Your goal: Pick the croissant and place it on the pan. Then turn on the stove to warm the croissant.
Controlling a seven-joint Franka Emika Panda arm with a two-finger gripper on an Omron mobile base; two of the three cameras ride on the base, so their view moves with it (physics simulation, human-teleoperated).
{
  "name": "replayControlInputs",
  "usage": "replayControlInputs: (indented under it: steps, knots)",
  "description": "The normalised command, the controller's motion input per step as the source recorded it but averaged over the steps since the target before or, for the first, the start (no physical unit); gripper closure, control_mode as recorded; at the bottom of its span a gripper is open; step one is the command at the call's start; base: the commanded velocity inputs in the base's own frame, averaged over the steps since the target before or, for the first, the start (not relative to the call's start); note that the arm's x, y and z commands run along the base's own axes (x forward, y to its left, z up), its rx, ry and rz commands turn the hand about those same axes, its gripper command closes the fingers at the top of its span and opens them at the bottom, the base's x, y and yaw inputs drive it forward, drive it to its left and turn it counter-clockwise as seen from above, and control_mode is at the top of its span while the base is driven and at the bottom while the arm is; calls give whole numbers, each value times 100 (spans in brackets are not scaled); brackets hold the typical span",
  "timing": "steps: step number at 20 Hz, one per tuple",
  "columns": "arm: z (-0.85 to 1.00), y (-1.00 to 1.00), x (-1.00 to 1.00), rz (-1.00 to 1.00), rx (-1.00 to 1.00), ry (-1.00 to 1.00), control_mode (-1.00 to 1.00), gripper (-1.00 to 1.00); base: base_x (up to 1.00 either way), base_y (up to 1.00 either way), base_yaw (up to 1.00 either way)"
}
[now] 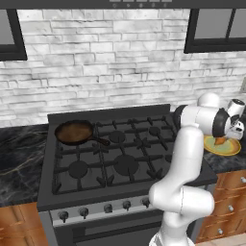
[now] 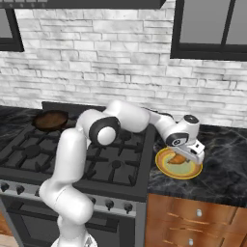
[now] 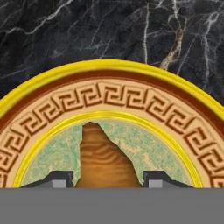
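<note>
The croissant (image 3: 105,162), a golden-brown ridged lump, lies on the green centre of a yellow plate (image 3: 109,65) on the dark marble counter right of the stove (image 1: 125,166). My gripper (image 3: 109,179) is down over it, its two fingertips (image 3: 61,178) pressed against the croissant's flanks, shut on it. From the right base view the gripper (image 2: 185,157) sits on the plate (image 2: 176,176) with the croissant (image 2: 177,158) beneath it. The pan (image 1: 74,132), a dark skillet with a brownish inside, rests on the stove's back left burner, handle pointing right.
A row of small dark knobs (image 1: 105,208) lines the stove's front. Black iron grates (image 2: 111,164) cover several burners between the plate and the pan (image 2: 49,120). A brick wall stands behind, wooden drawers (image 2: 198,214) sit below the counter.
</note>
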Motion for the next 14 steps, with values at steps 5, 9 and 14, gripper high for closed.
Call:
replayControlInputs:
  steps: [5,9,14]
  knots:
    - [58,0,-12,6,0,0,-100,100,0,0,0]
    - [72,0,-10,8,0,0,-100,100,0,0,0]
    - [57,15,-19,14,0,-5,-100,100,0,0,0]
